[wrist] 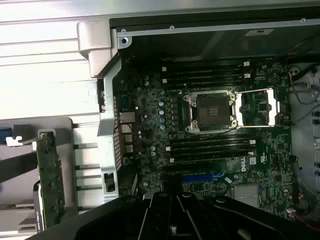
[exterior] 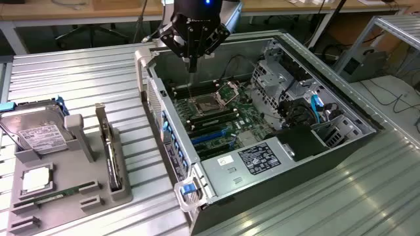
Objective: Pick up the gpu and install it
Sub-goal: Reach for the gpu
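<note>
The gpu point(exterior: 109, 147), a thin flat card on edge, stands slotted in a grey moulded holder point(exterior: 72, 206) at the ribbed metal worktop's point(exterior: 98, 73) corner, well apart from the black pincer point(exterior: 192, 67) pressed together, empty, above the open computer case point(exterior: 152, 93).

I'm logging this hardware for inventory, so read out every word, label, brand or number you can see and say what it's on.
"DELL": white lettering on the circuit board.
White label on the hard drive: too small to read.
Black sticker on the silver cover: too small to read.
White sticker beside it: too small to read.
</note>
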Robot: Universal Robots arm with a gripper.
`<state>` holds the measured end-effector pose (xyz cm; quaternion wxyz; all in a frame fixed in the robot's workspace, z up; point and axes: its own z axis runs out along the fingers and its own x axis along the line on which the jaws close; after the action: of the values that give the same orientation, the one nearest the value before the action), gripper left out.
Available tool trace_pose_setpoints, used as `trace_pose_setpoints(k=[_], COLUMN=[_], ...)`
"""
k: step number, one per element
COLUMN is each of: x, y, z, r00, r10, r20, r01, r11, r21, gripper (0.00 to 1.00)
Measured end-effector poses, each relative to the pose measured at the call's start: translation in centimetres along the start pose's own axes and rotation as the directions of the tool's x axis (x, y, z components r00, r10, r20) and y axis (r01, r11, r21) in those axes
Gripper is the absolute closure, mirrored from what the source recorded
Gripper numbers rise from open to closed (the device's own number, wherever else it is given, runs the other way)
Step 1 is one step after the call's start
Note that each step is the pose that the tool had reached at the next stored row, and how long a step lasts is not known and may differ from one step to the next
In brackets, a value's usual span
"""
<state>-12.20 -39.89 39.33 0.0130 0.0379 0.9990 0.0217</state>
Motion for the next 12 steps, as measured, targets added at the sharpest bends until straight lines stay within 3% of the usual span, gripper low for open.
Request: trace_pose_setpoints(k=[12], x=[0.09], y=[-0.01], z=[0.01], r00=[1.0], r10=[0.0], r20=[0.0002], r01=[0.0], r11=[1.0], r21=[-0.0002], gripper=[0.89])
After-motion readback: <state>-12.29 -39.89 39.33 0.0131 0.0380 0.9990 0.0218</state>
